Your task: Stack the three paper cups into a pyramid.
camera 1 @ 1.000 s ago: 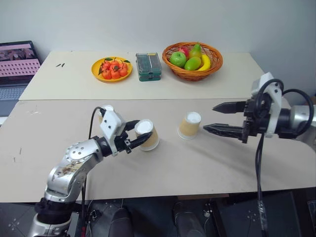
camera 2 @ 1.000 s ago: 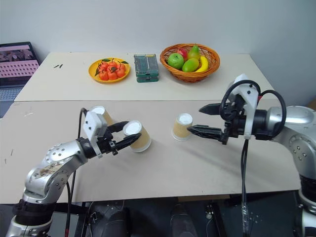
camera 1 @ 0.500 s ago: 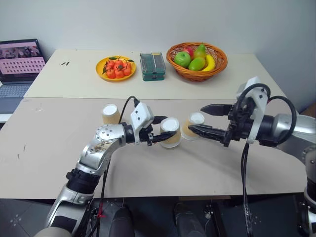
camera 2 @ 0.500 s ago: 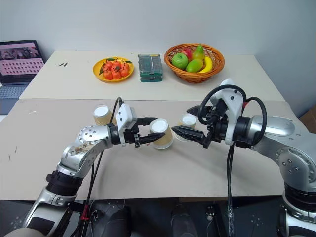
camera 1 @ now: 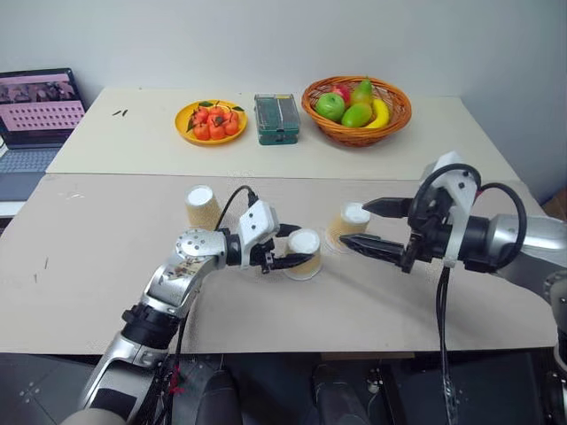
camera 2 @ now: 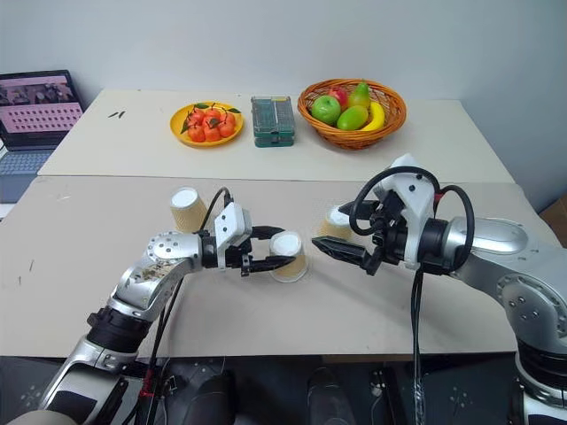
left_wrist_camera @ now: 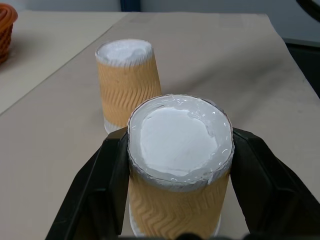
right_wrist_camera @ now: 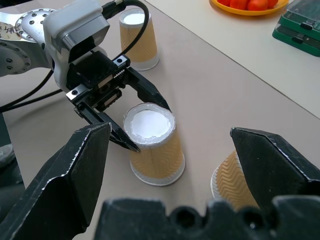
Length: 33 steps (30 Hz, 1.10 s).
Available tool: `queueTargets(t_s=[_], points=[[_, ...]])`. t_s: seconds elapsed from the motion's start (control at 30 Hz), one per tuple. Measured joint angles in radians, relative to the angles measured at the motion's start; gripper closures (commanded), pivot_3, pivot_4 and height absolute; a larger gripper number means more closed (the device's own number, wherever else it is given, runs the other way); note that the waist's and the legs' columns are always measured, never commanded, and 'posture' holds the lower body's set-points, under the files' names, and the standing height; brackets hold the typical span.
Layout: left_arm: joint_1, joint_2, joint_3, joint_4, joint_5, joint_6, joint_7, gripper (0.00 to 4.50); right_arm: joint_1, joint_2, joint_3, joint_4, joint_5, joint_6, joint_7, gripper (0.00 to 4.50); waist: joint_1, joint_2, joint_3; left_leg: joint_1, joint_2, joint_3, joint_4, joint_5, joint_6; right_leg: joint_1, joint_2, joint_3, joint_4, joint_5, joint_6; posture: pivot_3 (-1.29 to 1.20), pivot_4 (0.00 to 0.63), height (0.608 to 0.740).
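Observation:
Three tan paper cups stand upside down on the near table, white ends up. The left cup (camera 1: 202, 206) stands alone. The middle cup (camera 1: 304, 255) rests on the table between the fingers of my left gripper (left_wrist_camera: 180, 137), which is open, its fingers close along the cup's sides. The right cup (camera 1: 349, 221) is a short gap further right, in the left wrist view just behind the middle cup (left_wrist_camera: 180, 165). My right gripper (camera 1: 353, 223) is open wide, its fingertips on either side of the right cup (right_wrist_camera: 231, 182).
On the far table are an orange plate (camera 1: 211, 121) of small red fruit, a green box (camera 1: 277, 118) and a wicker basket (camera 1: 357, 97) of fruit. A laptop (camera 1: 35, 111) sits at the far left. A seam (camera 1: 133, 176) divides the two tables.
My left gripper carried the middle cup rightward, set it down close to the right cup and loosened its fingers. The right gripper moved in over the right cup. The camera view shifted.

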Motion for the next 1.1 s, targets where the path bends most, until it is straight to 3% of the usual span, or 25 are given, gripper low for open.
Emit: queueTargets(t_s=[0.03, 0.07, 0.3, 0.63, 0.83, 0.97, 1.1], points=[[0.001, 0.0, 0.0, -0.005, 0.007, -0.003, 0.001, 0.12, 0.0, 0.0, 0.0, 0.0, -0.001, -0.001, 0.001, 0.0, 0.0, 0.0, 0.0, 0.0, 0.0, 0.0, 0.0, 0.0, 0.0, 0.0, 0.0, 0.0, 0.0, 0.0, 0.0, 0.0, 0.15, 0.74], [0.003, 0.0, 0.001, -0.008, 0.008, -0.003, 0.002, 0.05, 0.0, 0.0, 0.0, 0.0, -0.002, -0.003, 0.002, 0.0, 0.0, 0.0, 0.0, 0.0, 0.0, 0.0, 0.0, 0.0, 0.0, 0.0, 0.0, 0.0, 0.0, 0.0, 0.0, 0.0, 0.15, 0.74], [0.01, 0.0, 0.041, -0.042, -0.009, 0.041, 0.028, 0.05, 0.001, -0.012, 0.0, 0.003, -0.009, -0.016, 0.03, 0.0, -0.001, 0.0, 0.0, 0.0, 0.0, 0.0, 0.0, 0.0, 0.0, 0.0, 0.0, 0.0, 0.0, 0.0, 0.0, 0.0, 0.15, 0.74], [-0.119, 0.031, 0.269, -0.224, -0.217, 0.281, 0.14, 0.05, 0.001, -0.016, 0.034, 0.037, -0.046, -0.046, 0.083, 0.0, -0.003, 0.0, 0.0, -0.002, 0.0, -0.004, 0.0, 0.0, 0.0, 0.0, 0.0, -0.003, 0.0, -0.002, 0.003, 0.0, 0.15, 0.74], [-0.116, 0.06, 0.408, -0.254, -0.232, 0.389, 0.324, 0.05, -0.021, -0.018, 0.073, 0.082, -0.069, -0.073, 0.153, 0.0, -0.003, 0.0, 0.0, -0.002, 0.0, -0.006, 0.0, 0.0, 0.0, 0.0, 0.0, -0.005, 0.0, -0.002, 0.003, 0.0, 0.15, 0.74], [0.002, 0.115, 0.531, -0.311, -0.232, 0.412, 0.403, 0.05, -0.049, -0.046, 0.097, 0.13, -0.1, -0.098, 0.217, 0.0, -0.006, 0.001, 0.0, -0.002, 0.0, -0.006, -0.001, 0.0, 0.0, 0.0, 0.0, -0.006, 0.0, -0.002, 0.003, 0.0, 0.15, 0.74], [0.225, 0.142, 0.621, -0.37, -0.222, 0.393, 0.429, 0.05, -0.083, -0.076, 0.125, 0.205, -0.141, -0.142, 0.315, 0.0, -0.002, 0.0, 0.0, -0.003, 0.0, -0.008, -0.001, -0.001, -0.002, 0.0, 0.0, -0.009, 0.0, -0.002, -0.006, 0.0, 0.15, 0.74]])
